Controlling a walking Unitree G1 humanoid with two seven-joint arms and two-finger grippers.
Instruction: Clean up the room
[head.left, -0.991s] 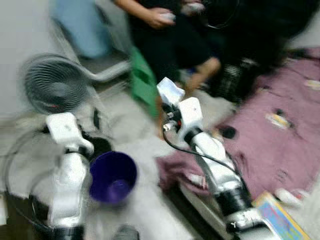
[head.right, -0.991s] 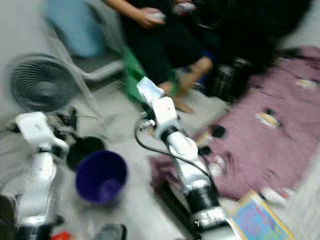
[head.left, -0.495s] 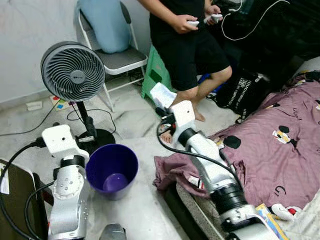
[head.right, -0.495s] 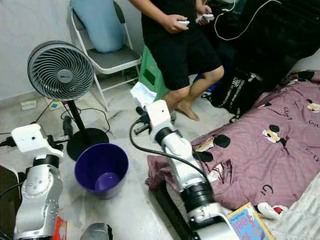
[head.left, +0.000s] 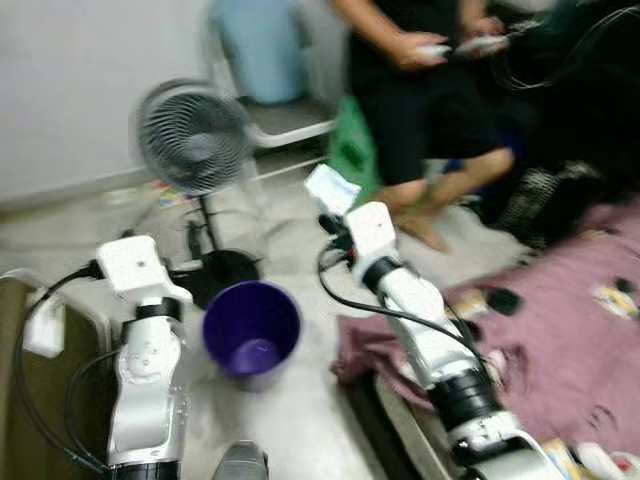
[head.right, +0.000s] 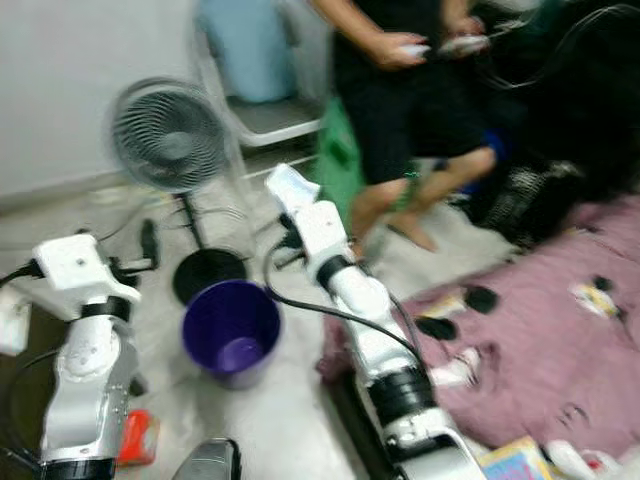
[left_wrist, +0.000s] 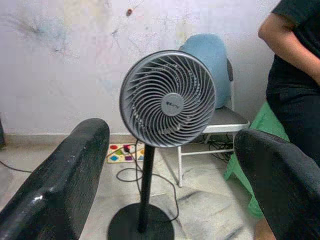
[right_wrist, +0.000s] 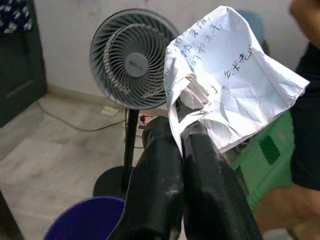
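Since the earlier frame the view had swung; the right gripper (right_wrist: 181, 132), pinched shut on a light, flimsy crumpled white paper sheet (right_wrist: 235, 80) by its bunched lower edge, sat upper-centre beyond the round purple plastic bin (head.left: 251, 327), while the left gripper (left_wrist: 170, 165) gaped empty.

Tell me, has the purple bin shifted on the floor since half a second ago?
No. The purple bin sits just in front of the fan's round black base, as before. The whole picture has slid sideways, so the camera turned, not the bin.
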